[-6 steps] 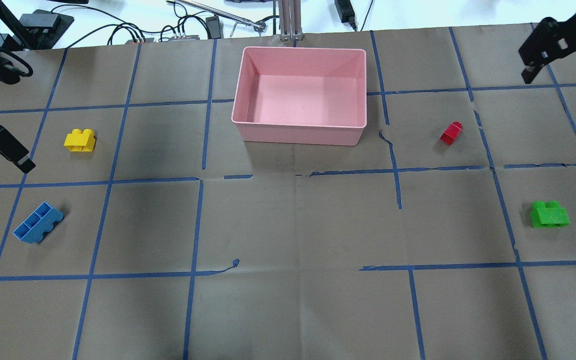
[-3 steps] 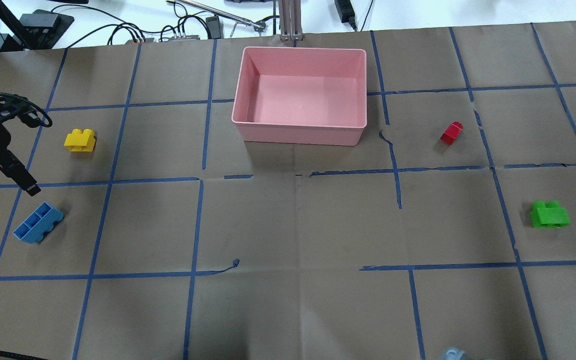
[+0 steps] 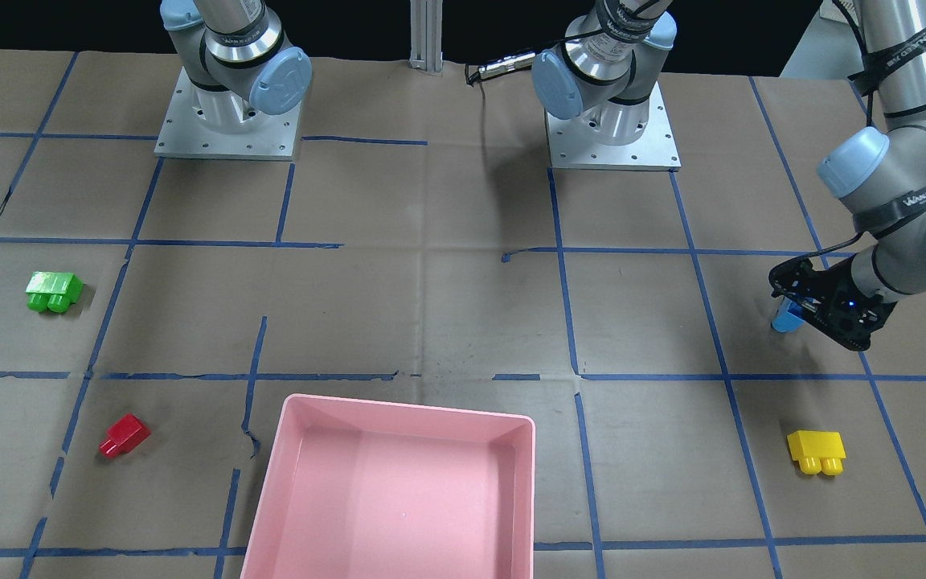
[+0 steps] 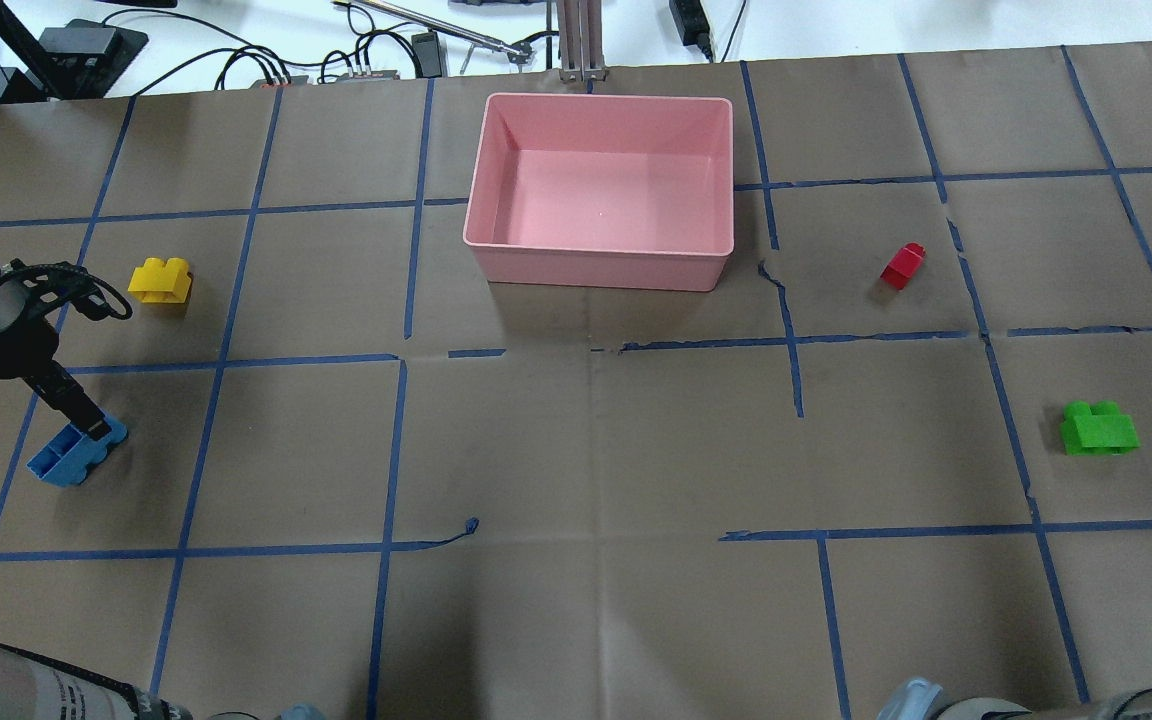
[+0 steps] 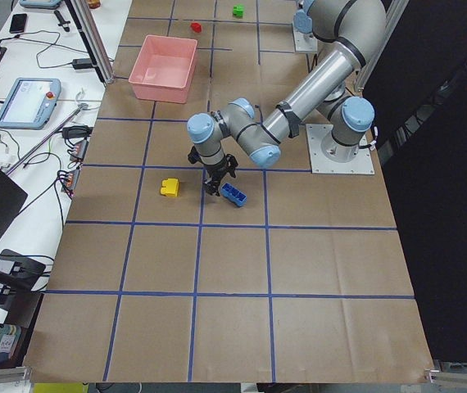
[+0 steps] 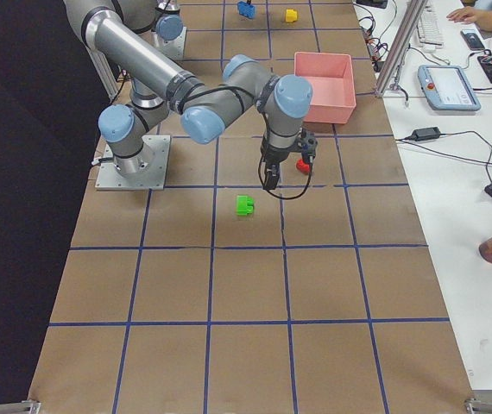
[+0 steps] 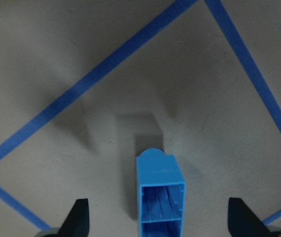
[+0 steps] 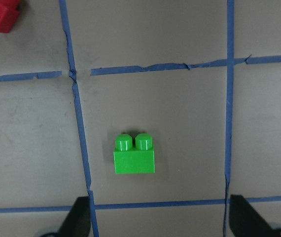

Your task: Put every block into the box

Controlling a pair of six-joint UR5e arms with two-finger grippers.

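The blue block (image 4: 58, 461) lies on its side at the table's left, hollow underside showing. My left gripper (image 4: 86, 420) is open and low over its far end. In the left wrist view the blue block (image 7: 161, 197) lies between the spread fingers (image 7: 81, 217). My right gripper (image 6: 272, 177) is open and hangs above the green block (image 8: 134, 155), which lies on its side. The yellow block (image 4: 161, 280) and the red block (image 4: 903, 266) lie apart on the paper. The pink box (image 4: 601, 270) stands empty at the far middle.
Brown paper with a blue tape grid covers the table. Both arm bases (image 3: 226, 121) stand at the robot's side. Cables and a metal post (image 4: 581, 40) lie beyond the box's far edge. An operator's desk with a tablet (image 6: 451, 86) runs beside the table.
My left gripper has moved from beside the yellow block down to the blue block. My right arm has left the overhead view's top right corner and shows at its right edge and along the bottom right.
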